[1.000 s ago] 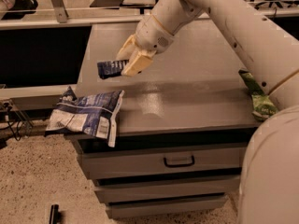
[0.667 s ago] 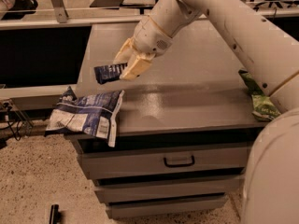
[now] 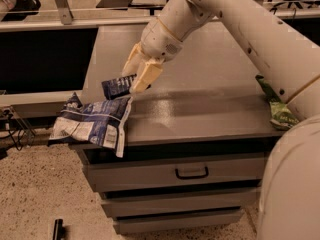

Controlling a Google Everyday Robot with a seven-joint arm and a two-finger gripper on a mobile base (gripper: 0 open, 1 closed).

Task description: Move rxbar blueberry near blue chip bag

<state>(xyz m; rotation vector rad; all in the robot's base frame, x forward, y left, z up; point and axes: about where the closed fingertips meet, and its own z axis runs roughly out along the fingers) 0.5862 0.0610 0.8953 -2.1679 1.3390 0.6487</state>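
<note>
Arm (image 3: pixel 235 29) reaches over the grey cabinet (image 3: pixel 210 109) from the right. Blue bag (image 3: pixel 92 124) lies crumpled on the cabinet's front left corner, overhanging the edge. Green bag (image 3: pixel 276 109) sits at the right edge. Gripper (image 3: pixel 133 85) is clamped on the bar (image 3: pixel 117 88), held just above the blue bag.

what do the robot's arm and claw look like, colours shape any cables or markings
The arm is a thick, smooth, off-white tube with rounded joints and thin dark seam lines. The claw, over the cabinet top's left side, has two flat, pale yellowish fingers. No cables, labels or markings show.
</note>
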